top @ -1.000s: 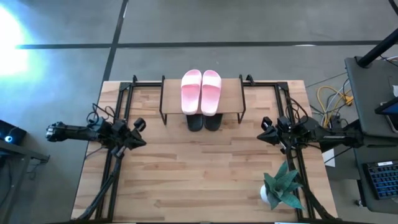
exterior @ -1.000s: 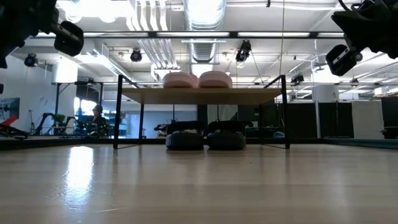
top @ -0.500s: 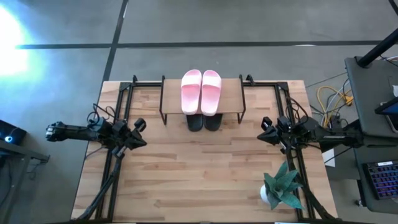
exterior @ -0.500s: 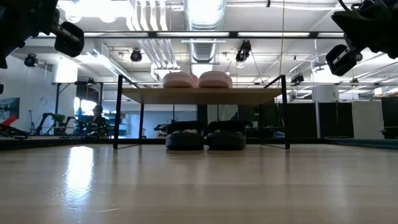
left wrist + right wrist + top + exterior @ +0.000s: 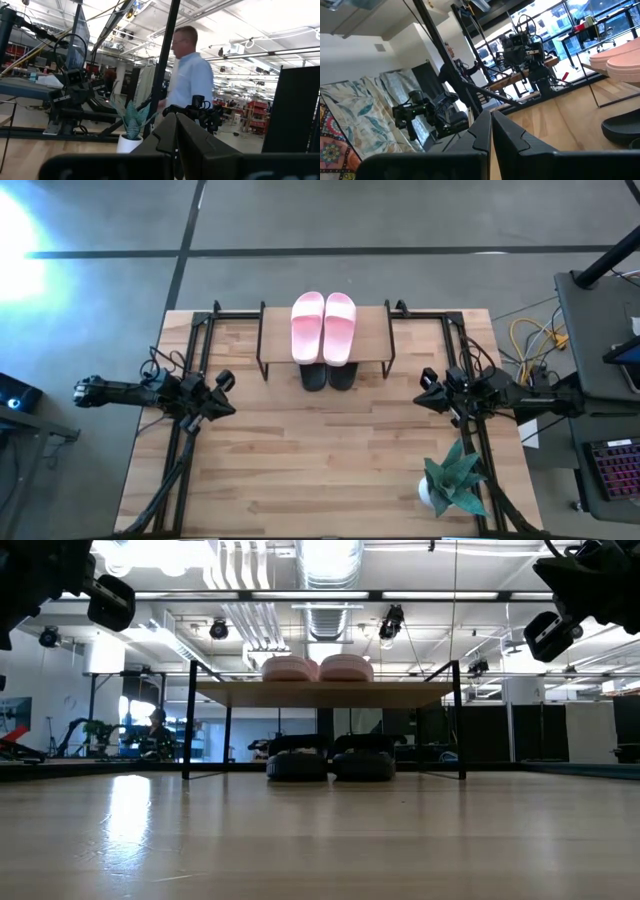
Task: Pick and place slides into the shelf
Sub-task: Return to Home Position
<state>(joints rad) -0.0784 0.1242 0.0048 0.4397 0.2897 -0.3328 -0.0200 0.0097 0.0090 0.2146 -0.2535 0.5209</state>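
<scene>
The shelf (image 5: 374,330) stands at the table's far middle on thin black legs. Two light pink slides (image 5: 323,326) lie side by side on its plank top, also seen in the low view (image 5: 316,668). Two black slides (image 5: 328,376) sit on the table under the plank (image 5: 330,764), their near ends poking out. My left gripper (image 5: 228,394) hovers shut at the table's left edge, high above the wood. My right gripper (image 5: 422,390) hovers shut at the right edge. Both are empty; the wrist views show their fingers closed together (image 5: 175,131) (image 5: 490,131).
A small potted plant (image 5: 452,482) in a white pot stands at the table's near right corner. Black frame rails (image 5: 190,350) run along both sides of the table. A person (image 5: 189,75) stands in the room beyond the table's right side.
</scene>
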